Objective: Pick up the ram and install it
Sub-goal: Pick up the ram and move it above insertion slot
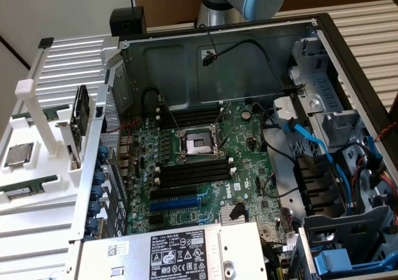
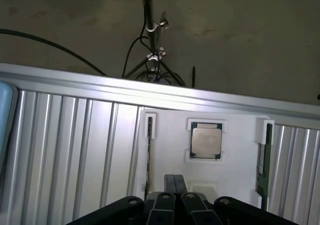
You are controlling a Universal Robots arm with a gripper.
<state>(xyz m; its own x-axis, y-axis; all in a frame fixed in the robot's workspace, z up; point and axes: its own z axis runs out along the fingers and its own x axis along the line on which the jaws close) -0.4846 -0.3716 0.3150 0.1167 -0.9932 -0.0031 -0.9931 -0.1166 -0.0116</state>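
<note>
Soft, even overhead light; no hard shadows anywhere. White rack [image 1: 42, 121] at the exterior view's left runs bright, close to washed out. Case [image 1: 180, 62] back wall sits duller. Board [image 1: 205, 162] is evenly lit, and shade pools in the bays [image 1: 323, 186] at the exterior view's right.

Wrist view: strong glare down the ribbed counter [image 2: 75, 135], hottest along its rail [image 2: 150, 92]. The floor [image 2: 240, 30] beyond is dim and murky. Chip [image 2: 206, 141] lid gives a dull sheen. Claw [image 2: 175, 181] reads as a dark silhouette.

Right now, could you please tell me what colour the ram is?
The ram is green, clearest in the exterior view.
</note>
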